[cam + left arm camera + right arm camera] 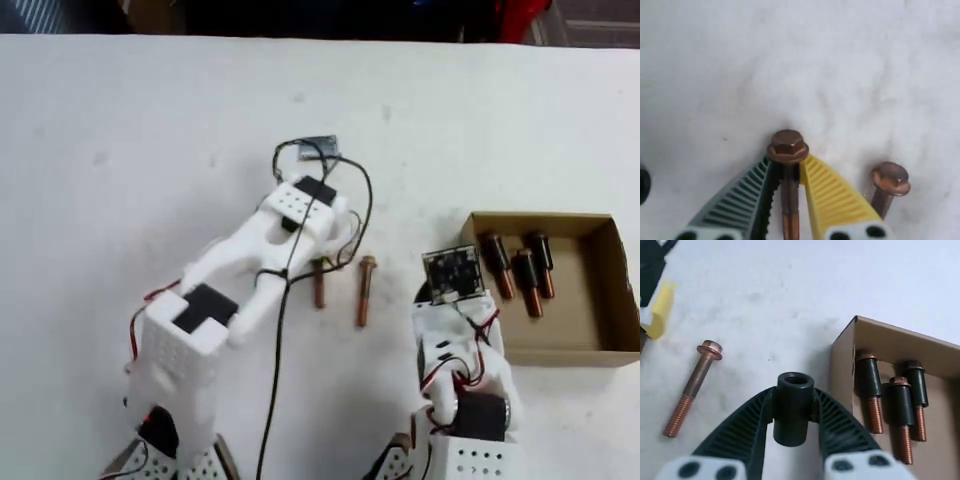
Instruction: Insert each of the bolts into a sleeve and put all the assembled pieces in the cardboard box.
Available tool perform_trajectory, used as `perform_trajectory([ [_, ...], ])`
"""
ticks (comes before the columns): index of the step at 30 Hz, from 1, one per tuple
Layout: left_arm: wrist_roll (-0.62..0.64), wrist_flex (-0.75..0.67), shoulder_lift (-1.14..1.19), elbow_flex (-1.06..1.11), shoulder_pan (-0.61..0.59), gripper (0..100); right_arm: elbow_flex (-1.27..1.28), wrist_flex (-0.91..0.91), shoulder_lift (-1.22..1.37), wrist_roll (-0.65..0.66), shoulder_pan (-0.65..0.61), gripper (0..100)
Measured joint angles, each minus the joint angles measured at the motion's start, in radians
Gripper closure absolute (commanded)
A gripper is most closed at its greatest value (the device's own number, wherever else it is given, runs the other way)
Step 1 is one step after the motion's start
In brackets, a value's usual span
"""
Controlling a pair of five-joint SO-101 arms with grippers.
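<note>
The white surface (150, 120) carries everything, and the cardboard box (585, 320) sits open-topped toward one side of it. The left arm (230, 270) stretches across the surface well apart from the box, while the right arm (465, 400) stands just beside the box, outside its near wall. The left gripper (786, 165) is clenched on a copper bolt (787, 147): its grey and yellow ribbed fingers squeeze the shank just below the flanged head, which sticks out past the fingertips. Whether this bolt rests on the surface or is lifted off it cannot be told. The right gripper (793, 405) hovers just outside the box wall and grasps a black sleeve (792, 415) between its black ribbed fingers, the sleeve's open bore pointing away from the wrist and its body running back between the fingers. Inside the box lie three assembled pieces (497, 265) (527, 282) (541, 262), each a bolt through a black sleeve, side by side with their heads toward the far wall of the box. A loose bolt (366, 290) lies flat on the surface between the box and the held bolt, nearly parallel to the held one and close beside it, touching neither gripper and apart from the box.
</note>
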Motion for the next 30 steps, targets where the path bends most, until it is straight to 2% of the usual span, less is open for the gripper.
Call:
perform_trajectory([
  [6,-0.236,0.038,0.0,-0.002,-0.002,98,0.021,0.0,0.0,0.0,-0.064,98.3],
  [11,-0.374,0.092,-0.002,-0.003,-0.012,98,0.048,0.0,0.0,0.0,-0.166,98.3],
  [17,-0.522,0.216,-0.078,0.015,-0.06,98,0.048,0.0,0.0,0.0,-0.209,98.3],
  [22,-0.56,0.302,-0.14,0.017,-0.114,98,0.048,0.0,0.0,-0.003,-0.282,98.3],
  [30,-0.56,0.43,-0.18,0.017,-0.232,98,0.048,-0.015,0.0,-0.003,-0.48,98.3],
])
